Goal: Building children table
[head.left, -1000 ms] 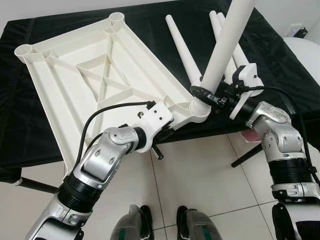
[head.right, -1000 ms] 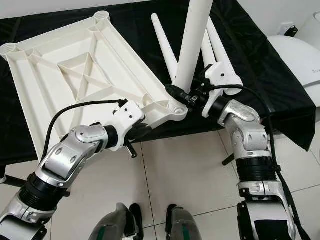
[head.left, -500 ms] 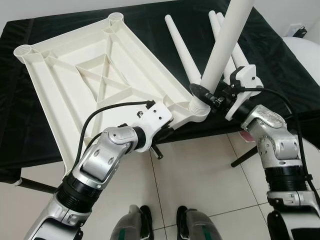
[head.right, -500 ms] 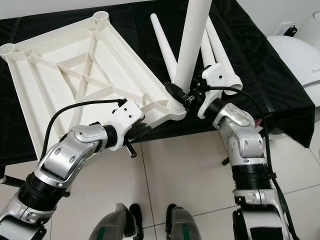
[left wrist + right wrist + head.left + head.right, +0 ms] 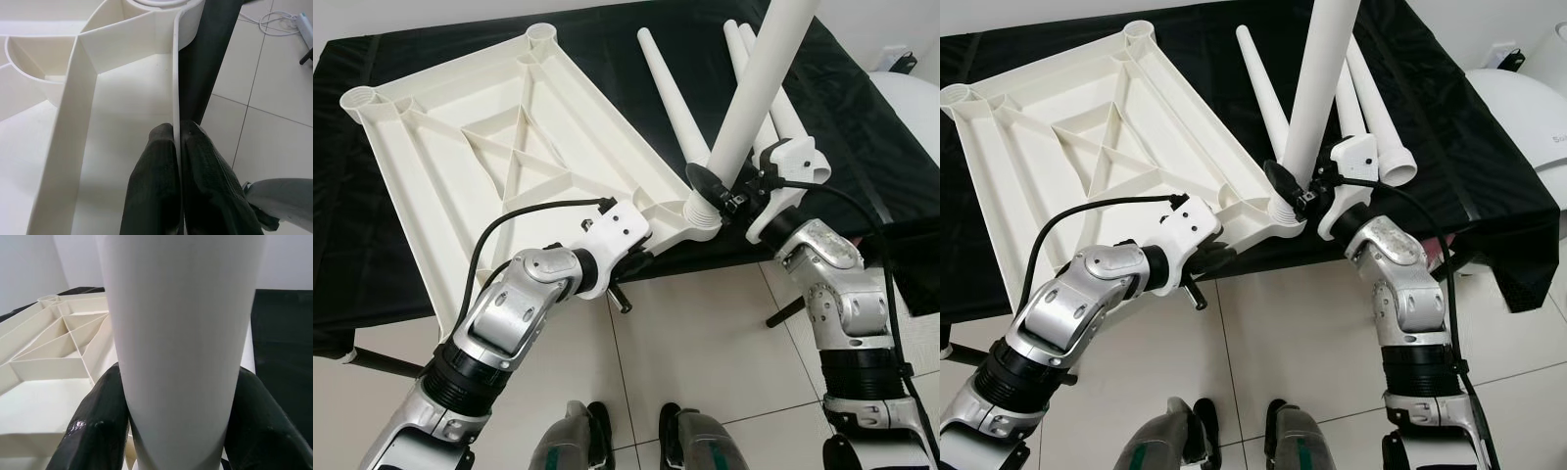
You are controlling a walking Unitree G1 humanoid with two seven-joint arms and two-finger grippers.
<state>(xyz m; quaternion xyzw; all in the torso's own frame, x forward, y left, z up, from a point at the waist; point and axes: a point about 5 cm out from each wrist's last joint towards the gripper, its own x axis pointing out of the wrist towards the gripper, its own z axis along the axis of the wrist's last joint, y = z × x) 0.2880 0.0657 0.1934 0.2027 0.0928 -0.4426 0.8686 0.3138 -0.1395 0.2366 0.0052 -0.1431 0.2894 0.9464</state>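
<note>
The white plastic tabletop lies upside down on a black-draped table, its ribbed underside up. My left gripper is shut on the tabletop's near rim, close to the corner socket. A white table leg stands tilted in that socket. My right gripper is shut on the leg just above its base, and its black fingers clasp both sides of the leg. Three more white legs lie loose on the cloth behind.
The black cloth hangs over the table's front edge. A white rounded object sits at the far right. Tiled floor lies below, with my feet on it. A dark table leg slants down at right.
My right arm has swung inward and its wrist has turned around the leg, which stays seated in the corner socket. The left arm and the tabletop have not moved.
</note>
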